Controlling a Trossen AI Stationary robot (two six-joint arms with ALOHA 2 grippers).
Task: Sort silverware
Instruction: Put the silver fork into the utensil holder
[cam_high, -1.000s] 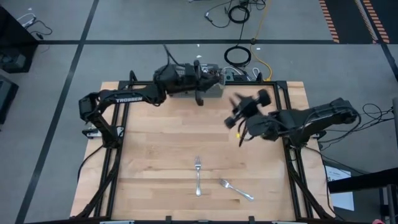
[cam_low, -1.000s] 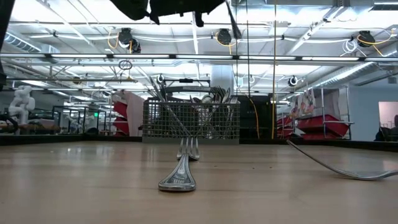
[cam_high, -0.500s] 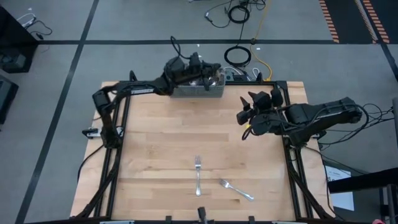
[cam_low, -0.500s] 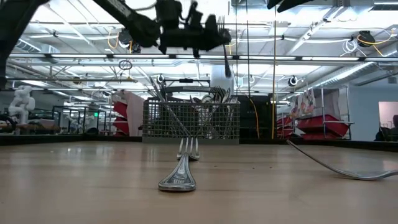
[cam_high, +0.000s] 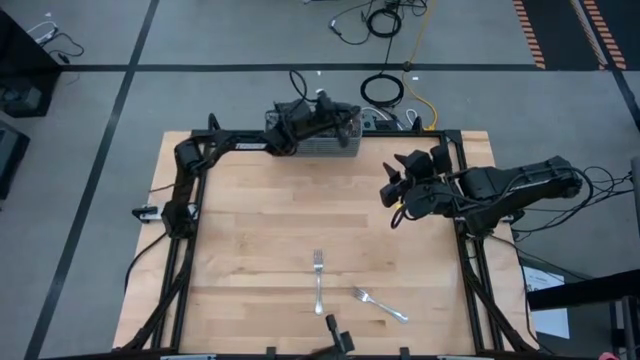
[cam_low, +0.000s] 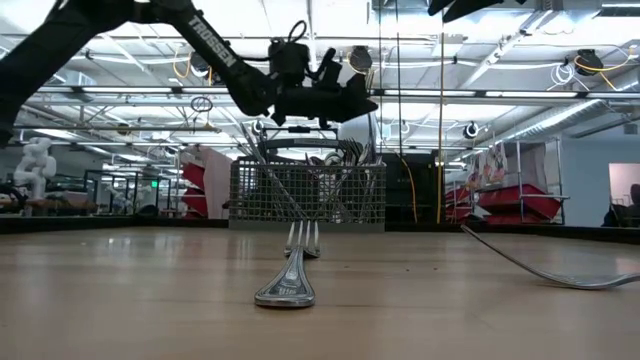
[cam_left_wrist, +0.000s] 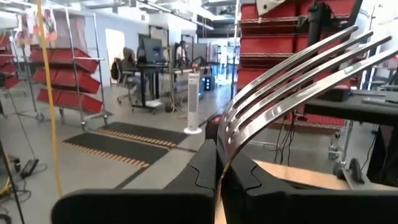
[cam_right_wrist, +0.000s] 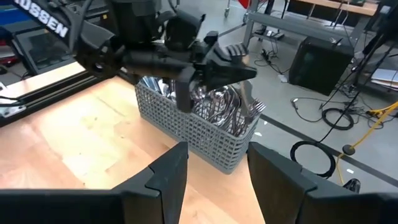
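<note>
1. Since the earlier picture, the left gripper had moved over the basket, pinching a fork.
2. The right gripper hung spread apart near the table's right side.
3. Two forks lay near the front edge.

"TROSSEN" lettering on left arm; partial "USSEN" in right wrist view.

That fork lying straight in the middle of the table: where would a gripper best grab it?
Probably mid-handle, from straight above. The fork lies flat, tines toward the basket; its slim handle suits jaws closing across it, and the other fork lies clear of it.
</note>
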